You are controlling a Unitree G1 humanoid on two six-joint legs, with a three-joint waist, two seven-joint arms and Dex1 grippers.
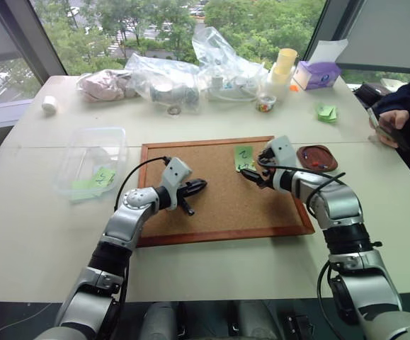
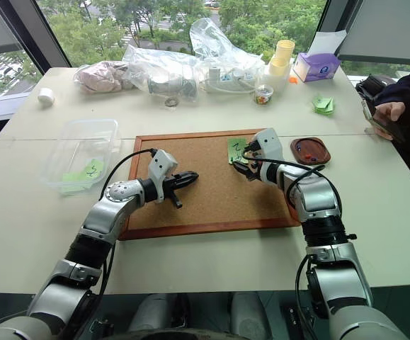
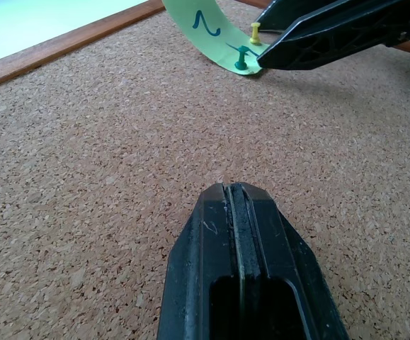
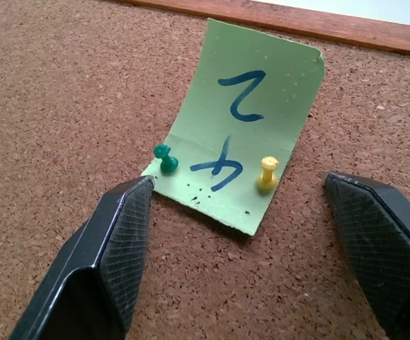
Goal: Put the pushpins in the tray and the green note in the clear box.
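Wood-framed corkboard (image 1: 219,205): thin, limp scribbled light-green paper note (image 4: 241,134), pinned by tiny, slippery green pushpin (image 4: 166,159) and yellow pushpin (image 4: 267,172) — I'd pinch their heads; right gripper (image 4: 240,234) wide, left gripper (image 3: 241,234) closed, empty.

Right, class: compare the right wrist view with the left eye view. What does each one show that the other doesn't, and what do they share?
Right wrist view alone: a green pushpin and a yellow pushpin stuck through the near edge of the green note, with the right gripper open on either side of it.

Left eye view alone: the clear box, the tray, the shut left gripper over the board, clear bags at the table's far edge, and a person's hand at the right.

Both: the note on the corkboard.
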